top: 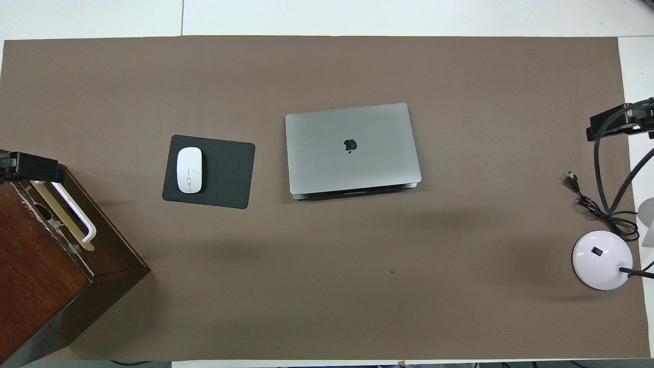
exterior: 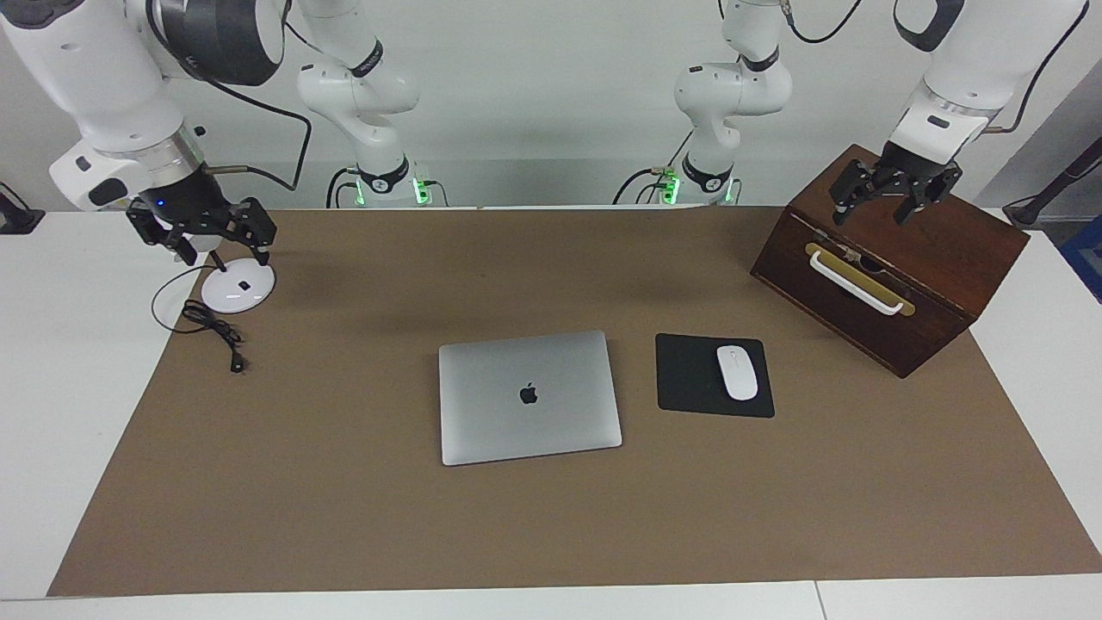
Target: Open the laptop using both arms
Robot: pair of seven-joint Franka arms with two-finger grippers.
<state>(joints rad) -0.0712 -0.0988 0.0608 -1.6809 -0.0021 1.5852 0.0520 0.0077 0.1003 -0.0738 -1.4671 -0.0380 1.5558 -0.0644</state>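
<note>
The silver-grey laptop [exterior: 529, 396] [top: 352, 148] lies closed and flat in the middle of the brown mat, logo up. My left gripper [exterior: 871, 211] hangs open over the top of the wooden box, well off toward the left arm's end of the table from the laptop. My right gripper [exterior: 222, 250] hangs open high above the white lamp base at the right arm's end. Neither gripper touches the laptop or holds anything. In the overhead view only the grippers' black tips show, the left gripper [top: 30, 167] and the right gripper [top: 621, 120], at the edges.
A black mouse pad [exterior: 689, 379] with a white mouse [exterior: 737, 372] lies beside the laptop toward the left arm's end. A dark wooden box [exterior: 895, 284] with a white handle stands under the left gripper. A white round lamp base [exterior: 238, 288] and black cable [exterior: 215, 331] sit at the right arm's end.
</note>
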